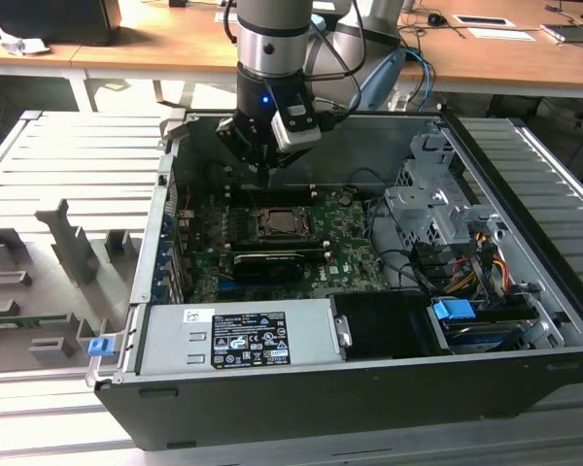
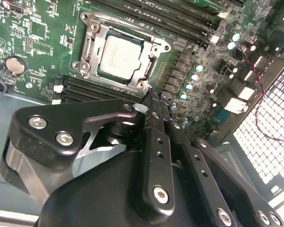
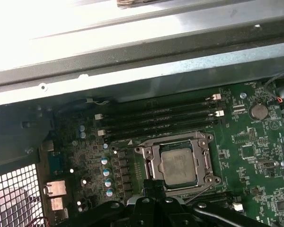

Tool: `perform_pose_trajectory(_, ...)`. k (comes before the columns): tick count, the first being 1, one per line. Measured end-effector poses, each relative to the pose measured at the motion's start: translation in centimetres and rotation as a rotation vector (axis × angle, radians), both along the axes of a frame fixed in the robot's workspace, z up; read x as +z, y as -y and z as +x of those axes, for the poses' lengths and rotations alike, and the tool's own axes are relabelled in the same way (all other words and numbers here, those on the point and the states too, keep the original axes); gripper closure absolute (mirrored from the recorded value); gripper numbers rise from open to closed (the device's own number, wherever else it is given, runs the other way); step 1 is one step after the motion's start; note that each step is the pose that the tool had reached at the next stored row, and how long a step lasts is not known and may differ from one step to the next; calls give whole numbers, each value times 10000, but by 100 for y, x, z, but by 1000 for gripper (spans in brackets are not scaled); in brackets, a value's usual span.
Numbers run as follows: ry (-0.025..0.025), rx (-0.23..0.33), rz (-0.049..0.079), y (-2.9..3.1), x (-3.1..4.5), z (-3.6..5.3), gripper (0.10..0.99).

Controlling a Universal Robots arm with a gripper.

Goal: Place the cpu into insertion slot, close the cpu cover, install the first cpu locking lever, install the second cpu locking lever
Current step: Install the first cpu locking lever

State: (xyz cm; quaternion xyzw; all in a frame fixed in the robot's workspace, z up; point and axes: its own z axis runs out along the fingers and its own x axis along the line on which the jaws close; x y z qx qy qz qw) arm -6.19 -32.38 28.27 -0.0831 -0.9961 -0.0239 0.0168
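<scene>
The cpu (image 2: 120, 56) shows its pale silver top inside the insertion slot (image 2: 150, 64) on the green motherboard; I also see the cpu (image 3: 178, 165) in the first wrist view and the cpu (image 1: 275, 223) in the exterior view. The cpu cover (image 2: 97, 45), a grey metal frame, lies flat around the chip. My gripper (image 2: 152, 97) is shut with nothing in it. It hangs just off one corner of the socket, above the memory slots (image 2: 83, 90). I cannot tell how the locking levers stand.
The motherboard (image 1: 340, 243) lies inside an open computer case (image 1: 525, 320). A black card (image 1: 269, 264) sits in front of the socket, a power supply (image 1: 243, 335) at the case front, drive cages and cables (image 1: 447, 243) on the exterior view's right. Grey fixtures (image 1: 68, 243) stand outside on the left.
</scene>
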Motion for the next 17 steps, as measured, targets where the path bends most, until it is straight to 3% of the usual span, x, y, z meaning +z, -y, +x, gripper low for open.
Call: perform_pose_trajectory(17,0,29,0,0,0,-34,980)
